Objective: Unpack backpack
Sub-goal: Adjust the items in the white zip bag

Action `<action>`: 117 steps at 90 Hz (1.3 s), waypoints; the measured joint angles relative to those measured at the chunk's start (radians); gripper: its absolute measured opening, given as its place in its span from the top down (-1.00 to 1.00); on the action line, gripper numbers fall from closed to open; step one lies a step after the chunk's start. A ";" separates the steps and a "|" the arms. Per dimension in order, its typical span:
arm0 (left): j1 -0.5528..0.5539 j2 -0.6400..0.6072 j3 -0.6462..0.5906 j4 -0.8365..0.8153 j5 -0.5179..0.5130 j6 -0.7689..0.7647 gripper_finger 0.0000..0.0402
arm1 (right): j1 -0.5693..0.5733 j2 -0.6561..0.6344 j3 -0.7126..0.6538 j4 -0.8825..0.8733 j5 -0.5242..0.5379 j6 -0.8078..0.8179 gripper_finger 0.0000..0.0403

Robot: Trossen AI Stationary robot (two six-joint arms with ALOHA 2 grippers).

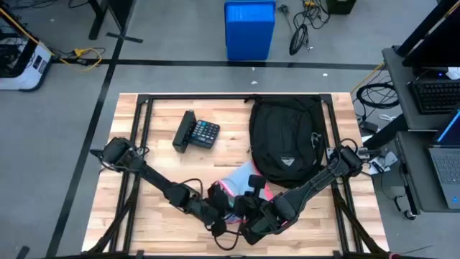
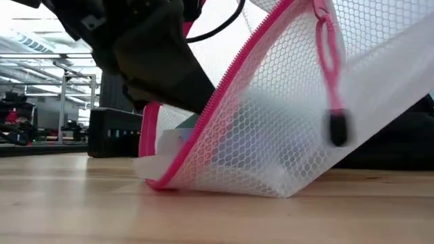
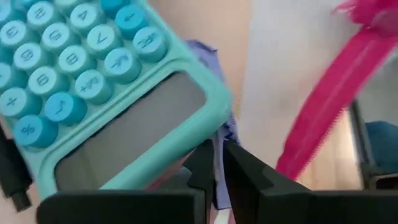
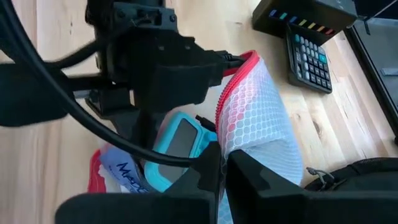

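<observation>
- Working both arms at the near edge of the counter (image 1: 165, 155), I have the left gripper (image 1: 215, 227) and the right gripper (image 1: 253, 229) meeting over a white mesh pouch (image 2: 271, 135) with a pink zipper (image 2: 224, 102).
- The backpack (image 1: 286, 140) lies flat toward the far right of the counter, just behind the pouch.
- In the right wrist view, my right jaws look clenched on the pouch's mesh edge; the left wrist view shows the left jaws nearly together, pinching what seems to be a thin purple edge, though I can't be sure what it is.
- Risk, as I judge it: the pouch is tilted with its mouth open, so the teal calculator (image 3: 106, 93) inside could slide out and drop if I lift unevenly.
- A weak pinch on thin mesh could also slip, or the zipper pull (image 2: 337, 129) could snag a finger.
- The high view shows the black calculator (image 1: 198, 132) lying apart on the far left of the counter.
- Only the wrist views reveal the teal calculator in the pouch; the low view shows just blurred shapes through the mesh.
</observation>
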 joint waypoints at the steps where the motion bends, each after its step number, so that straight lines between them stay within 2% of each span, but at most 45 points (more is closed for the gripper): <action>1: 0.000 -0.001 0.000 0.000 0.003 0.000 0.88 | 0.000 0.000 0.000 0.000 0.000 0.000 1.00; 30: -0.024 -0.066 0.000 -0.074 0.052 -0.003 0.88 | 0.000 0.000 0.000 -0.001 0.000 0.002 1.00; 56: -0.087 -0.135 0.000 -0.200 0.056 -0.010 0.88 | 0.000 0.000 0.000 -0.008 -0.001 0.010 1.00; 72: -0.126 -0.138 0.000 -0.198 0.031 -0.012 0.88 | -0.001 -0.001 -0.032 0.001 -0.026 0.010 1.00; 97: -0.162 -0.138 0.000 -0.210 -0.054 -0.090 0.88 | -0.016 -0.001 -0.089 0.027 -0.047 0.010 1.00; 117: -0.189 -0.097 -0.010 -0.236 -0.064 -0.235 0.88 | -0.017 -0.001 -0.089 0.072 -0.050 -0.023 1.00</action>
